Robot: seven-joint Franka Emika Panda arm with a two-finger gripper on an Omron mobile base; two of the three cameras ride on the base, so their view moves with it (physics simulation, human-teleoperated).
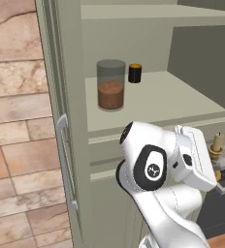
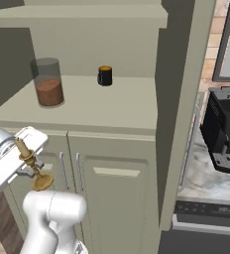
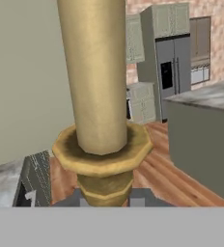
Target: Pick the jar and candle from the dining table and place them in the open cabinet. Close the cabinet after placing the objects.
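Step in hand, judged from the layout: the jar point(image 1: 110, 84) is already delivered and the candle point(image 2: 29, 159) is on its way, with the door closing still to come.

From the left in the right base view, the end effector point(image 2: 24, 166) sits low beside the lower doors, pinching the candle at its stem; the gold piece leans over, its round base near the robot's white body. In the hand view the candle point(image 3: 98, 96) rises straight up from between the 2 dark tips, which press on its lower part.

Further right and higher, the cabinet point(image 2: 107, 111) stands open, its flat inner shelf bare at the front. The jar stands upright toward the shelf's left back, about half full of brown powder under a grey top. Near it, apart, stands a short black cylinder point(image 2: 104, 76) with an orange top.

The next move likely calls for lifting the candle above the shelf edge, righting it, and setting it on the free shelf space without knocking those 2.
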